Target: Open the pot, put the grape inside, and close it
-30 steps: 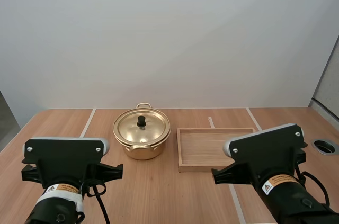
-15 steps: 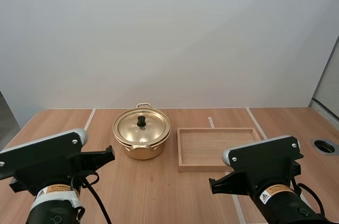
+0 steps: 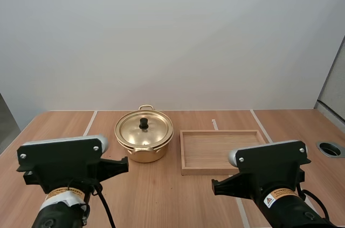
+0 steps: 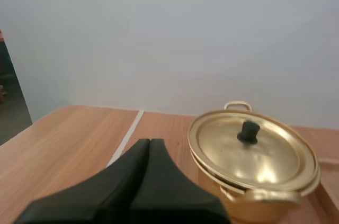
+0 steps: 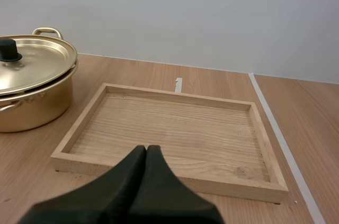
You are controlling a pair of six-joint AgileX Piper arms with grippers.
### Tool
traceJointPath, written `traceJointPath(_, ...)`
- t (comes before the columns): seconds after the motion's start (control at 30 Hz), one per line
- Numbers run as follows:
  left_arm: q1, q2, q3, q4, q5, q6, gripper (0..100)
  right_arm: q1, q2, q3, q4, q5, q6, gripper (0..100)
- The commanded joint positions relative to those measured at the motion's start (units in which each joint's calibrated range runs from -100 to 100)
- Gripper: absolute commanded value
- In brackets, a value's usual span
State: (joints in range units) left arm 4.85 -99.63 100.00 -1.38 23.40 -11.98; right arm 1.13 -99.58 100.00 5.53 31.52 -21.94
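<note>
A gold pot stands at the table's middle-left, its lid on with a black knob. My left gripper is shut, its fingers together as one dark wedge, short of the pot and to its left. My right gripper is shut too, pointing over the near rim of the wooden tray, with the pot to the tray's left. Both arms sit at the table's near edge, my left arm and my right arm.
The shallow wooden tray lies just right of the pot with nothing in it. White tape lines cross the tabletop. A round cable hole sits near the right edge. A plain wall rises behind the table.
My left arm tilted and dipped to the left, then came back level, slightly right of where it began. My right arm sank a little toward the near edge. Pot and tray stayed put.
</note>
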Motion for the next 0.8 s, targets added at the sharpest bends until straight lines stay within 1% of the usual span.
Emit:
traceJointPath(0.0, 0.07, -0.4, 0.0, -7.6, 5.8, 10.7, 0, 0.0, -0.4, 0.0, 0.2, 0.2, 0.4, 0)
traceJointPath(0.03, 0.07, -0.4, 0.0, -7.9, 7.4, 10.9, 0, 0.0, -0.4, 0.0, 0.2, 0.2, 0.4, 0)
traceJointPath(0.17, 0.07, -0.4, 0.0, -8.3, 7.3, 7.8, 0, 0.0, -0.4, 0.0, 0.2, 0.2, 0.4, 0)
traceJointPath(0.27, 0.07, -0.4, 0.0, -8.2, 7.3, 8.1, 0, 0.0, -0.4, 0.0, 0.2, 0.2, 0.4, 0)
traceJointPath(0.37, 0.07, -0.4, 0.0, -6.0, 5.8, 9.6, 0, 0.0, -0.4, 0.0, 0.2, 0.2, 0.4, 0)
traceJointPath(0.57, -0.01, -0.4, 0.0, -6.0, 4.9, 9.6, 0, 0.0, -0.4, 0.0, 0.2, 0.2, 0.4, 0)
traceJointPath(0.6, -0.27, -0.4, 0.0, -6.0, 4.8, 9.6, 0, 0.0, -0.4, 0.0, 0.2, 0.2, 0.4, 0)
traceJointPath(0.67, -1.4, -0.4, 0.0, -9.7, 5.5, 8.4, 0, 0.0, -0.4, 0.0, 0.2, 0.2, 0.4, 0)
traceJointPath(0.73, -2.55, -0.4, 0.0, -9.7, 6.9, 8.4, 0, 0.0, -0.4, 0.0, 0.2, 0.2, 0.4, 0)
traceJointPath(0.77, -2.74, -0.4, 0.0, -9.1, 6.7, 8.4, 0, 0.0, -0.4, 0.0, 0.2, 0.2, 0.4, 0)
